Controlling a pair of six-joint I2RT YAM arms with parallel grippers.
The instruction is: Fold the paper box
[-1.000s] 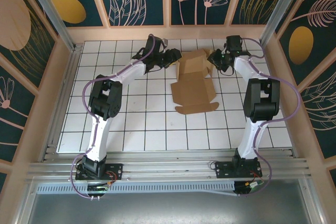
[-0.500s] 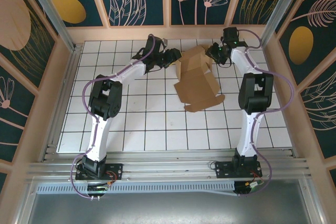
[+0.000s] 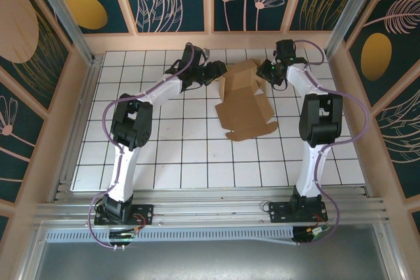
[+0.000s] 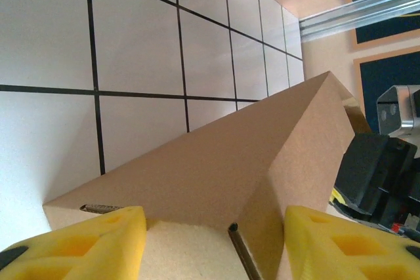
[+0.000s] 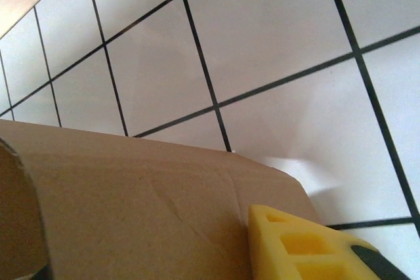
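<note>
Your left pincer (image 4: 213,227) sits wide astride the paper box (image 3: 244,106), right pincer (image 3: 269,71) grip indiscernible: unclamped, the raised fold may spring flat.

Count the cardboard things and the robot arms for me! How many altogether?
paper box: 1
robot arms: 2, the left arm and the right arm
total: 3

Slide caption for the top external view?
Left end effector and right end effector flank the raised far end of the paper box on a table.
</note>
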